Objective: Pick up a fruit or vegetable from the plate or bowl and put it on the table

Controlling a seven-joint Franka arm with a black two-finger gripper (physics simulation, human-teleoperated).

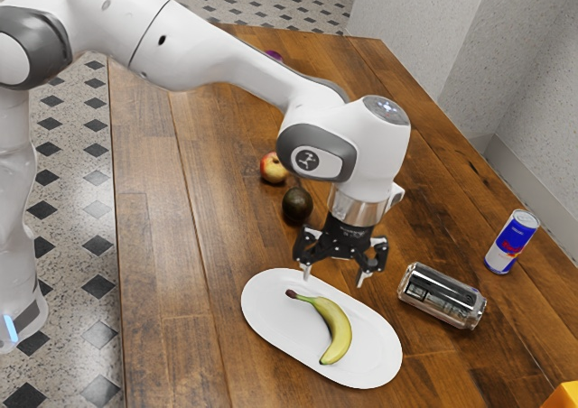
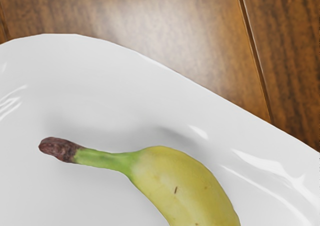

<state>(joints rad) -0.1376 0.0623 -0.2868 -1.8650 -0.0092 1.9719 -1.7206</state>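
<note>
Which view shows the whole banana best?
Exterior view: the banana lies unobstructed on the plate, both ends visible. Wrist view: closer, with the stem and skin marks, but the lower edge crops the other end.

Exterior view. Orange item point(image 1: 562, 397), lower right corner: cut off by the frame, kind not determined. Purple item point(image 1: 274, 56), upper left of centre: largely hidden by the arm point(image 1: 212, 47), kind not determined. Arm: cropped at the left and top edges. Table point(image 1: 172, 291): cropped at the bottom and right edges, partly covered by the arm. Fallen can point(image 1: 442, 296), right of centre: too finely printed to be read.

Wrist view. Banana point(image 2: 182, 186), lower centre: far end cut off by the bottom edge. Plate point(image 2: 100, 96): cropped left, right and bottom.
</note>
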